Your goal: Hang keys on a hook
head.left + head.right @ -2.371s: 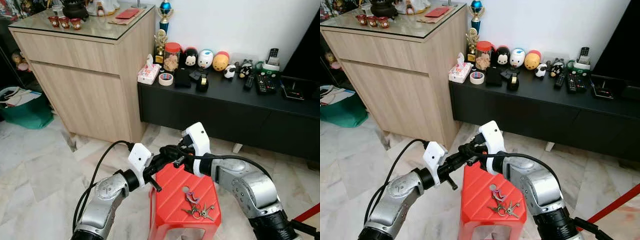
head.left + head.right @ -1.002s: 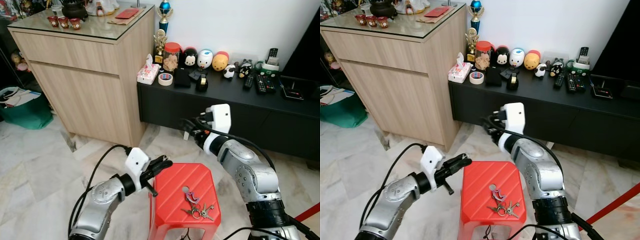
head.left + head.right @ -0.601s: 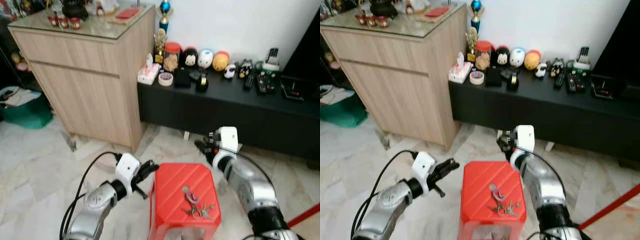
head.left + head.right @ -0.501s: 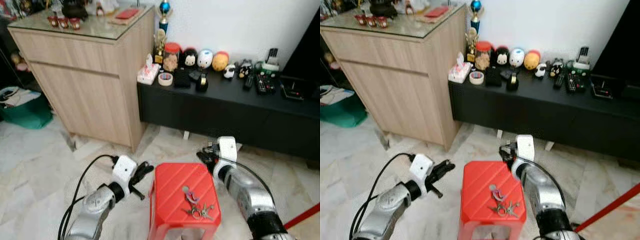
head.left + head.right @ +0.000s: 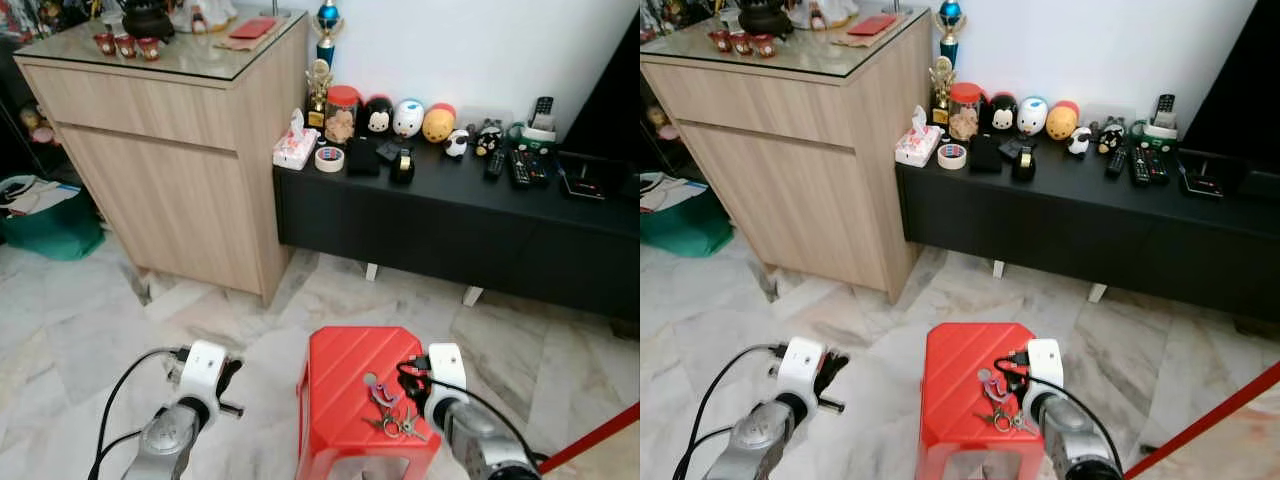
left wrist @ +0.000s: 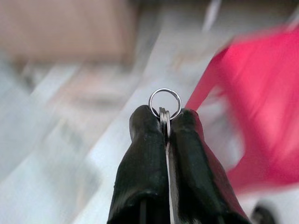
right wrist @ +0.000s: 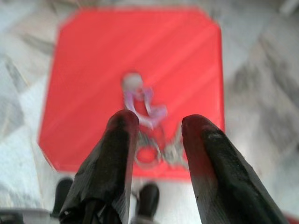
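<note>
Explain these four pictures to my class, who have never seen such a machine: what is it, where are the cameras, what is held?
It is a walking robot with two silver arms, each ending in a two-fingered black hand. Two pictures come from its head, looking down; two from its wrists, looking along the fingers. A red stool stands on the floor with keys on top. The right hand hangs open above the keys. The left hand, beside the stool, pinches a small metal ring.
</note>
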### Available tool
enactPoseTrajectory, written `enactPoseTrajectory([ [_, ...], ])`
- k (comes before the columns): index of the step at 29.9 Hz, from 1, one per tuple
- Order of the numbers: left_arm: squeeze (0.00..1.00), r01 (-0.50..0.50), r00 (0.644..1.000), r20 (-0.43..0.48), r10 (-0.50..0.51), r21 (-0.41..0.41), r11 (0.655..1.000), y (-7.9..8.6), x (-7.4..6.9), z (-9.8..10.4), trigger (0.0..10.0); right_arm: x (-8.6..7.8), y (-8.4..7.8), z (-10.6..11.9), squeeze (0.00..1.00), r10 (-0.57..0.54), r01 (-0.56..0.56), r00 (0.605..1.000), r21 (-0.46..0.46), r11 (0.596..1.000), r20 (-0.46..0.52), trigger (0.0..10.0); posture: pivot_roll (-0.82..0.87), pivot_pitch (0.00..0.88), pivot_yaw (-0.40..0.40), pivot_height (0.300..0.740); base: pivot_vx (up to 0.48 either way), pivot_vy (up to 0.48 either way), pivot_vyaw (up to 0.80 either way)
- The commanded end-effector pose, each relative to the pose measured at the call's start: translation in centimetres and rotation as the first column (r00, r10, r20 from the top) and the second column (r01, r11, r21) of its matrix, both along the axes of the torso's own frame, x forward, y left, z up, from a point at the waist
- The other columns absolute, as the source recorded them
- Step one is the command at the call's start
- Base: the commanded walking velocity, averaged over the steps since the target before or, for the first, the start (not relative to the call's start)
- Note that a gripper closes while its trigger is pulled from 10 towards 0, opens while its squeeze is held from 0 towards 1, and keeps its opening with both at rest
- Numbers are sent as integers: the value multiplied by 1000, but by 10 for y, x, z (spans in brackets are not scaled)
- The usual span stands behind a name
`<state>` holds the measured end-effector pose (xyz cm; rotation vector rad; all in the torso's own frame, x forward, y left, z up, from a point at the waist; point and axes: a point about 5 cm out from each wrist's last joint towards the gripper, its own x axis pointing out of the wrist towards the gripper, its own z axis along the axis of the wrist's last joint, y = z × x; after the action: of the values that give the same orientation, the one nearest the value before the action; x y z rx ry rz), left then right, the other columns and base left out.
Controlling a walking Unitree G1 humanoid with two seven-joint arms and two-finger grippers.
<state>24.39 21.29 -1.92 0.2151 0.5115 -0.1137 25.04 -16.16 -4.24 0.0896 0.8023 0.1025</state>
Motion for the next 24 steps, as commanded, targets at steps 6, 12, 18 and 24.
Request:
enactPoseTrajectory([
  [6,0,-135,954,-261,149,71,988,22,-56,-46,10000,-19,-8,-16,0,-47,45,998,-46,998,-48,10000,39,36,-27,740,0,0,0],
  [12,0,-183,902,-383,199,77,980,19,-86,-64,10000,-43,-13,-31,0,-89,81,987,-66,995,-130,10000,34,22,-22,740,0,0,0],
  [18,0,-271,873,-418,250,8,962,9,-99,-72,10000,-66,-13,-43,0,-108,87,976,-115,990,-190,10000,28,14,-15,740,0,0,0],
  [24,0,-254,870,-433,233,10,967,8,-101,-74,10000,-71,-7,-46,0,-86,67,977,-101,993,-196,10000,25,0,-11,740,0,0,0],
])
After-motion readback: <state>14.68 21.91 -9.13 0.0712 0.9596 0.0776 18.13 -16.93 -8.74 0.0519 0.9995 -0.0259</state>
